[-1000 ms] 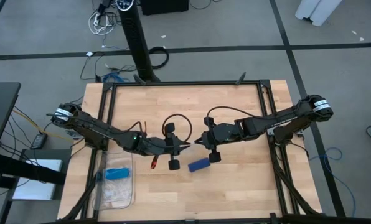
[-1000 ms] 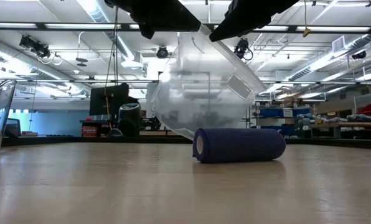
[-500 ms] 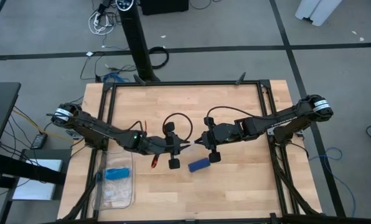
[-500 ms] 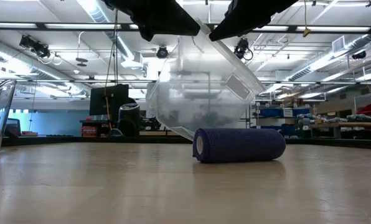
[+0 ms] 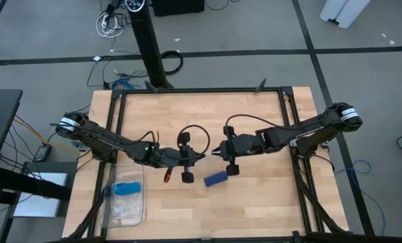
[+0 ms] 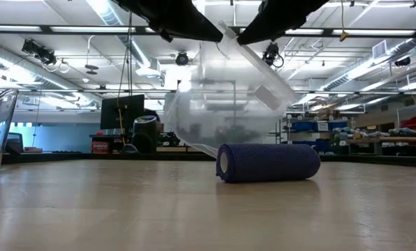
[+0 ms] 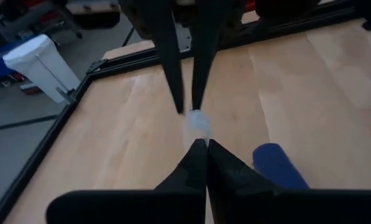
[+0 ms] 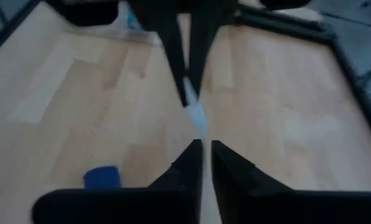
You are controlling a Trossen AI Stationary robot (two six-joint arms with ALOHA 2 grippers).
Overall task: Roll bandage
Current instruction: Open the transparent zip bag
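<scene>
High view: one bandage (image 5: pixel 215 179), a navy roll, lies on the wooden table (image 5: pixel 255 202) well clear of every table edge, with bare wood on all sides of it. Two arms reach toward each other above the table's middle. The left gripper (image 5: pixel 202 157) and the right gripper (image 5: pixel 215 151) meet tip to tip just beyond the bandage, neither touching it. One clear plastic bag (image 5: pixel 123 202) lies far from the bandage near the table's left edge, with one light-blue item (image 5: pixel 127 187) inside. One small red object (image 5: pixel 167 178) lies between that bag and the bandage.

Low view: the bandage (image 6: pixel 268 162) rests on its side on the table (image 6: pixel 124 209), its long side facing the camera. Open tabletop stretches to either side and in front. A second clear bag (image 6: pixel 225 101) hangs above and behind the bandage, pinched at its top between the two dark grippers.

Left wrist view: the left gripper (image 7: pixel 206 144) has its fingers pressed together at a shred of clear plastic; the bandage (image 7: pixel 277 167) lies beside them.

Right wrist view: the right gripper (image 8: pixel 203 145) shows a slim gap between its fingers, the plastic strip running into it; the bandage (image 8: pixel 101 177) lies off to one side.
</scene>
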